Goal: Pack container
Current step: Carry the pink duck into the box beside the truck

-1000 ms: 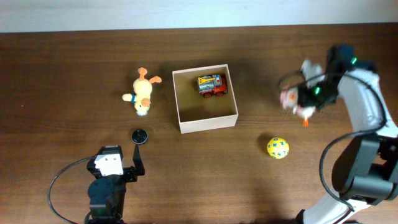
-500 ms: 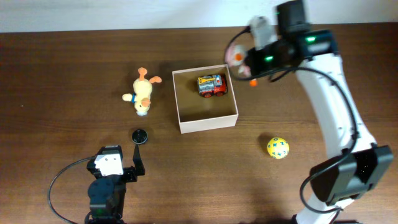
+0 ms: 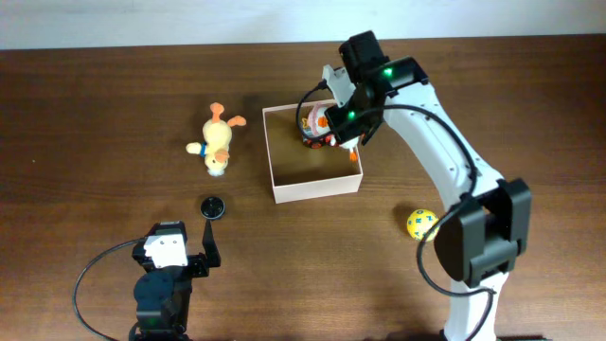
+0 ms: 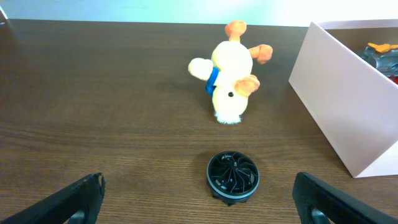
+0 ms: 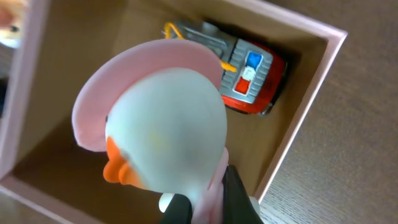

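The container [image 3: 317, 187] is a square white-walled box with a tan inside, at the table's middle; it also shows in the left wrist view [image 4: 339, 93] and the right wrist view [image 5: 298, 137]. A red and grey toy truck [image 5: 252, 78] lies in its far right corner. My right gripper [image 3: 333, 125] is shut on a white plush duck with a pink bonnet and orange beak [image 5: 165, 134], held above the container's far right part. My left gripper [image 4: 199, 199] is open and empty, low over the table near a black round disc [image 4: 232, 176].
A yellow plush duck [image 3: 217, 142] with a blue scarf lies left of the container; it also shows in the left wrist view [image 4: 230, 78]. A yellow ball [image 3: 422, 224] sits at the front right. The black disc [image 3: 212, 206] lies front left of the container.
My right arm swung left from the table's right side, carrying the white plush duck to above the container. The left arm has not moved.
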{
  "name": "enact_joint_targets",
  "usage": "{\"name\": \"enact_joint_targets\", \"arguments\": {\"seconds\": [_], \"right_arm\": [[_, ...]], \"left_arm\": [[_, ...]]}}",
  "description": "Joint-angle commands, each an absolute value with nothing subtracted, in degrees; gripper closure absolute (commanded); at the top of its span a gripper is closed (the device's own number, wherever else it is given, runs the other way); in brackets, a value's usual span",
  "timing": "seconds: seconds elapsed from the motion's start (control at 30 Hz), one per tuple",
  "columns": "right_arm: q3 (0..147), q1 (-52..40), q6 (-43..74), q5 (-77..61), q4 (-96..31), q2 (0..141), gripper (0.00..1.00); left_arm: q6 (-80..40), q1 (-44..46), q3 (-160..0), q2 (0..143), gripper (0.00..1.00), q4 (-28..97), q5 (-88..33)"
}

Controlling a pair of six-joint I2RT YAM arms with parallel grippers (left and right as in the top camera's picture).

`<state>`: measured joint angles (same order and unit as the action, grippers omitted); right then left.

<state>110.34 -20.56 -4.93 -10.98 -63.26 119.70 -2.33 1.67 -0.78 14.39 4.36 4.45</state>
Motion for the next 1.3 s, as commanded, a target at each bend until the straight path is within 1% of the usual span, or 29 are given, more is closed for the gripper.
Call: {"name": "enact_joint_targets", "arguments": {"seconds": [0.0, 0.2, 0.43, 0.5, 0.53, 0.67, 0.8, 0.87, 0.93, 1.0, 1.2, 1.27], "right_arm": [[110.04, -20.56, -2.96, -9.56, -63.26, 120.31, 0.96], [110.04, -20.56, 2.46, -6.61, -63.33, 120.62, 0.96], [110.04, -20.62, 2.46, -6.74, -64.84, 120.64, 0.96], [110.04, -20.62, 2.48, -6.83, -65.41, 120.64, 0.95], [110.04, -20.62, 2.48, -6.85, -65.65, 120.64, 0.92], [110.04, -20.62, 2.46, -7.92, -66.37, 120.66, 0.90], [110.04, -21.10, 2.46, -8.58, -66.67, 120.70, 0.80], [110.04, -21.45, 2.44, -8.54, -66.65, 120.73, 0.73], [110.04, -21.76, 2.44, -8.54, -66.65, 120.73, 0.68], [110.04, -21.91, 2.44, -8.54, -66.67, 120.73, 0.66], [110.04, -21.91, 2.44, -8.56, -66.67, 120.73, 0.54], [110.04, -21.91, 2.44, -8.56, -66.67, 120.73, 0.53]], "left_arm": [[-1.21, 1.32, -0.51, 14.13, 0.01, 4.38, 3.84], [-1.21, 1.32, -0.51, 14.13, 0.01, 4.38, 3.84], [-1.21, 1.32, -0.51, 14.13, 0.01, 4.38, 3.84], [-1.21, 1.32, -0.51, 14.13, 0.01, 4.38, 3.84], [-1.21, 1.32, -0.51, 14.13, 0.01, 4.40, 3.84], [-1.21, 1.32, -0.51, 14.13, 0.01, 4.38, 3.84], [-1.21, 1.32, -0.51, 14.13, 0.01, 4.38, 3.84], [-1.21, 1.32, -0.51, 14.13, 0.01, 4.38, 3.84], [-1.21, 1.32, -0.51, 14.13, 0.01, 4.38, 3.84], [-1.21, 1.32, -0.51, 14.13, 0.01, 4.40, 3.84], [-1.21, 1.32, -0.51, 14.13, 0.01, 4.38, 3.84], [-1.21, 1.32, -0.51, 14.13, 0.01, 4.40, 3.84]]}}
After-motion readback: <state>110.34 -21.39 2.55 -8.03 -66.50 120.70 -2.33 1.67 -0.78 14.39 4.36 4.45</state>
